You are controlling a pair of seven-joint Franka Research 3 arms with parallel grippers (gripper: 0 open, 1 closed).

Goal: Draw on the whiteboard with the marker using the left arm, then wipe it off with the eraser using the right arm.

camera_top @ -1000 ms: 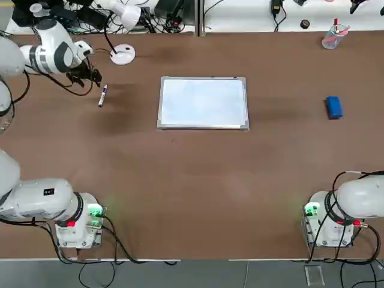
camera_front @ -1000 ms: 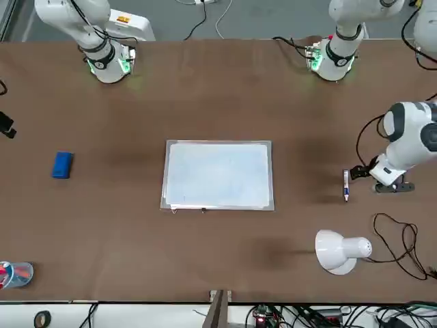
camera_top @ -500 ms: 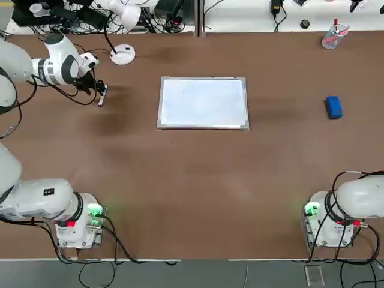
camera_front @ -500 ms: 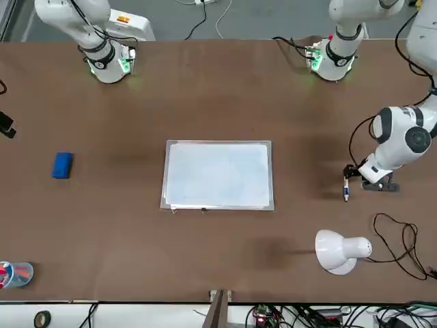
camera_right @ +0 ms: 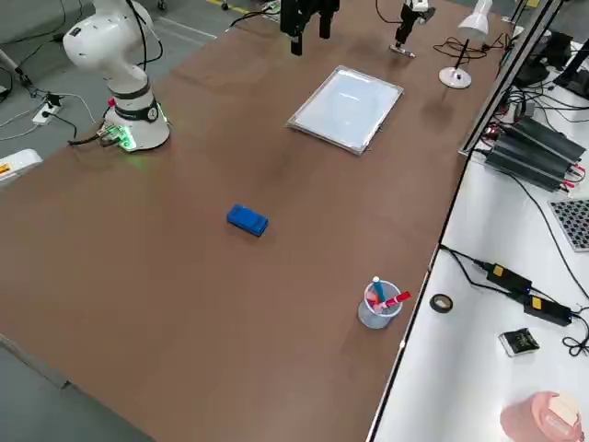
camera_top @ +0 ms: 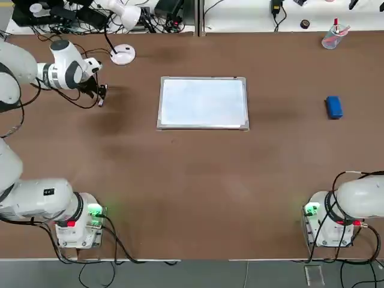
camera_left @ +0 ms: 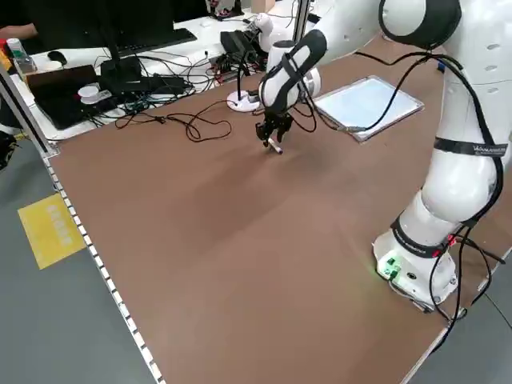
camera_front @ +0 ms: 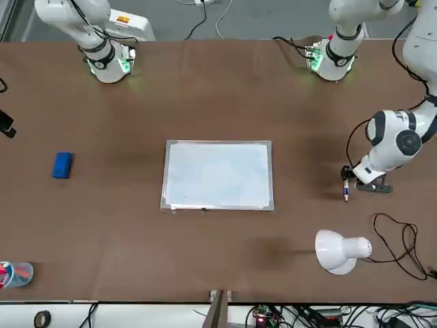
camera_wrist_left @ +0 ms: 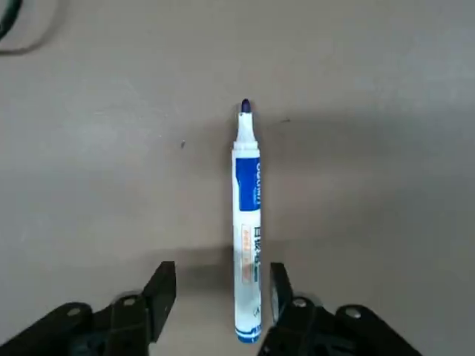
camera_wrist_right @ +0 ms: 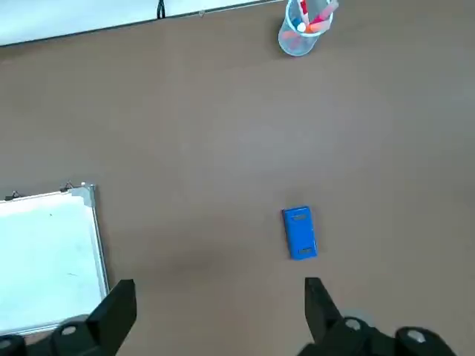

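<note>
The marker (camera_wrist_left: pixel 247 237) lies flat on the brown table, left of the whiteboard (camera_top: pixel 203 102), its dark tip bare. My left gripper (camera_wrist_left: pixel 219 293) is down over the marker's rear end with a finger on each side. One finger is close to the barrel, and a gap shows on the other side, so the gripper is open. In the top view the left gripper (camera_top: pixel 99 91) is at the marker (camera_top: pixel 102 97). The blue eraser (camera_top: pixel 334 107) lies far right of the whiteboard. My right gripper (camera_wrist_right: pixel 215 311) hangs high above the table, open and empty, with the eraser (camera_wrist_right: pixel 300 232) below it.
A white desk lamp (camera_top: pixel 123 54) stands at the far edge close behind the marker, with black cables (camera_front: pixel 396 239) trailing beside it. A clear cup of pens (camera_top: pixel 331 37) sits at the far right corner.
My left gripper has moved down onto the marker, and its fingers have narrowed around it. The marker, whiteboard, eraser and right arm have not moved.
</note>
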